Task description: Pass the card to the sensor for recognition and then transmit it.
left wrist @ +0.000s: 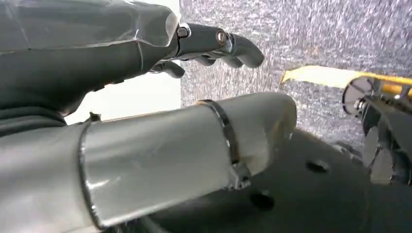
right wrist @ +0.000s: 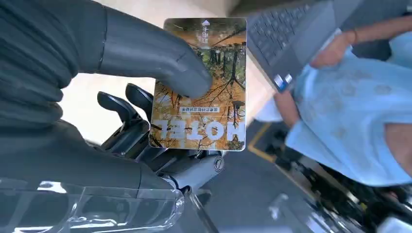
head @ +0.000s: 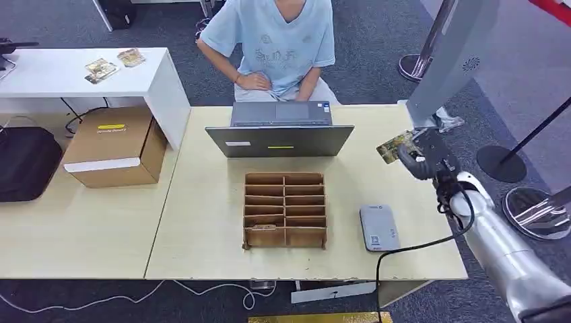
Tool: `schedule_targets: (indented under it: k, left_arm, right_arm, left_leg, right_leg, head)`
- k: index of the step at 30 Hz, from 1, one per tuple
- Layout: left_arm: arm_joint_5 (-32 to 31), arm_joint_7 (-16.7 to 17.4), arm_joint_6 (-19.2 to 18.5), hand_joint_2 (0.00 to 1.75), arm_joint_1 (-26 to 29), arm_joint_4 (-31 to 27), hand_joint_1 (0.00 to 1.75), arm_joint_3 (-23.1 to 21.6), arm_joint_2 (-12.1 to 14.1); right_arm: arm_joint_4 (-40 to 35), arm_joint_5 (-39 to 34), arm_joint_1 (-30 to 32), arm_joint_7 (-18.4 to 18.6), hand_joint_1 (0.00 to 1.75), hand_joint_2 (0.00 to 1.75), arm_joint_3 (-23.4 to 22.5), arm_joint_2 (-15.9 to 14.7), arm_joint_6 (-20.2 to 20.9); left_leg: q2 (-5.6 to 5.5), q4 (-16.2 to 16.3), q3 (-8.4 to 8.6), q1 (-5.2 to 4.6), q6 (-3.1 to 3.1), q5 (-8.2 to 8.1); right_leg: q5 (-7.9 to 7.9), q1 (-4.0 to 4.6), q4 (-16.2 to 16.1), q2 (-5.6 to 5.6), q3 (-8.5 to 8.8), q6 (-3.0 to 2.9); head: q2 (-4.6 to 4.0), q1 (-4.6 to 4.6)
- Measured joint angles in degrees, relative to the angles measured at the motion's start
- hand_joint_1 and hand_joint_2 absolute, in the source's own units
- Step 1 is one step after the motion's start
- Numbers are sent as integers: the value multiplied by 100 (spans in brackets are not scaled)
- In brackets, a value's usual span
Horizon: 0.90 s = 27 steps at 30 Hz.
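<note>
Card (right wrist: 199, 85) reads "HOTEL" | right robot hand (head: 423, 156) pinches it | left robot hand (left wrist: 145, 48) loosely spread, empty

The right hand (right wrist: 145, 97) covers part of the card (right wrist: 199, 82): the thumb lies over its left middle, and the fingers stay behind it. In the head view the card's print is too small to read. The laptop (head: 279, 131) hides the person's (head: 273, 40) lap, and the top edge cuts the person off at the neck. The small print on the sensor (head: 378, 228) cannot be read. Two cards (head: 113, 64) on the white desk (far left) are too small to tell. The left hand's (left wrist: 209, 46) fingertips are partly hidden.
</note>
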Motion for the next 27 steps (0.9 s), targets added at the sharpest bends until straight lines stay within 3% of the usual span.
schedule_targets:
  k: [5, 13, 20, 27]
  left_arm:
    - [31, -85, 33, 0, -9, 0, 0, 11, -50]
    - [190, -277, 142, 0, -16, 0, 0, 136, -65]
    - [645, -560, 437, 0, -35, 0, 0, 413, -122]
    - [811, -682, 531, 0, -47, 0, 0, 728, -170]
  right_arm:
    - [184, 892, -443, -98, 175, 175, -11, 323, -522]
    - [821, 2530, -1240, 123, 175, 175, 92, 965, -1420]
    - [1259, 3545, -1670, 453, 175, 175, 157, 1436, -1777]
    - [1830, 4640, -2089, 1002, 175, 175, 549, 2044, -1752]
  left_leg:
    - [5, 0, 2, 0, 0, 0]
    - [8, 0, 4, 1, -1, 1]
    - [8, 0, 4, 2, -2, 1]
    - [16, 0, 4, 2, -2, 1]
  right_leg:
    - [0, 0, 1, 5, -2, 0]
    - [1, 1, 6, 11, -3, -1]
    - [1, 0, 6, 11, -3, -1]
    - [2, 1, 6, 18, -6, -2]
  head:
    - [0, 0]
    - [0, 2]
    - [0, 0]
    - [0, 0]
